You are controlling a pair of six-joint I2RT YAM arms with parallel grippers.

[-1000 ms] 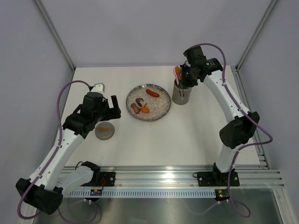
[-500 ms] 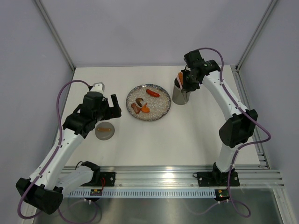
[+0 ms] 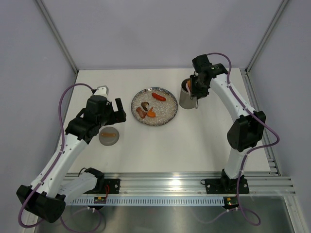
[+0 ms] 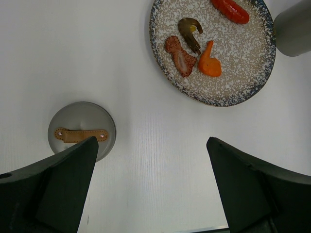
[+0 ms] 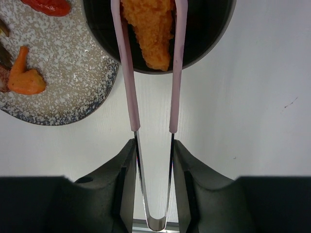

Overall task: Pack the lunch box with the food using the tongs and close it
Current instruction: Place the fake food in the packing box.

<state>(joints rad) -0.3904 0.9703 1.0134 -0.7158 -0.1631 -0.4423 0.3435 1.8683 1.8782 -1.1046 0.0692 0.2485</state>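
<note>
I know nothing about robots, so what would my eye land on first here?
The right hand holds pink tongs, an orange breaded piece between their arms, over the mouth of the grey lunch box at far right. Beside it, a speckled plate carries four more food pieces.

A robot lab test cell: a white table (image 3: 194,145) beneath the left gripper (image 4: 150,141) and right gripper (image 5: 154,160), plain grey wall panels (image 3: 146,34) on aluminium posts (image 3: 58,38) beyond them, a slotted aluminium rail (image 3: 170,187) along the table's near edge
</note>
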